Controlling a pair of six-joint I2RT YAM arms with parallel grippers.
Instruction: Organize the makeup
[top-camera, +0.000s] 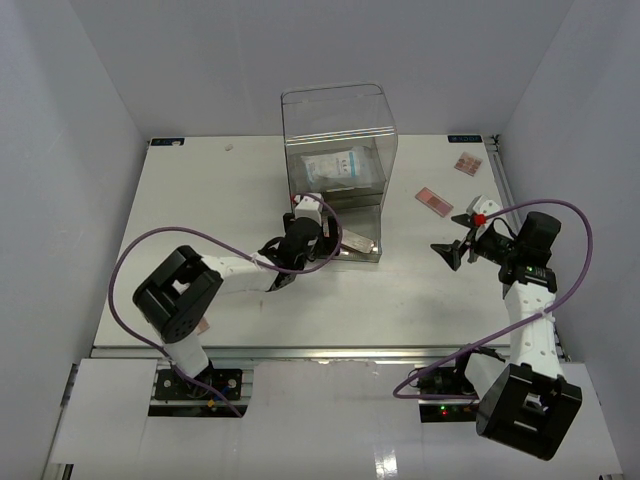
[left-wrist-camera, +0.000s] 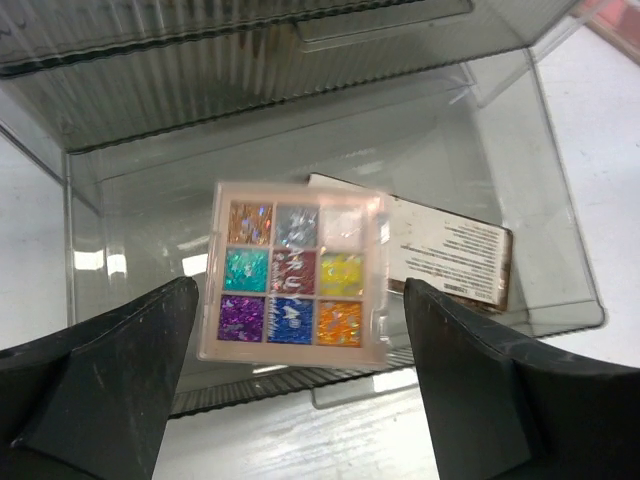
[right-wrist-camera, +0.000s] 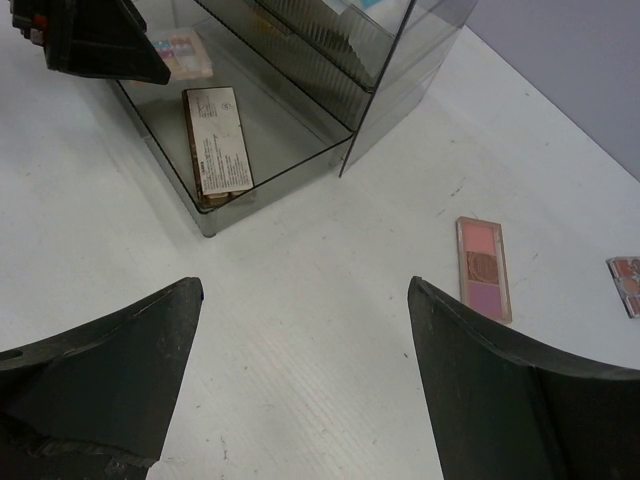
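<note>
Multicolour nine-pan eyeshadow palette (left-wrist-camera: 295, 270) is dropping into the clear acrylic drawer (left-wrist-camera: 560, 250), untouched between the jaws of the wide-open left gripper (left-wrist-camera: 300, 300), apparently released for storage; right gripper (right-wrist-camera: 305, 290) hangs open, empty, above the white worktop (right-wrist-camera: 100, 230).

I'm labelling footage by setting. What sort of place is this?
Probably a robotics lab cell, not a home: white panels enclose a white table, a left arm and right arm are bolted at its edge, and makeup lies in and beside a clear drawer box.
</note>
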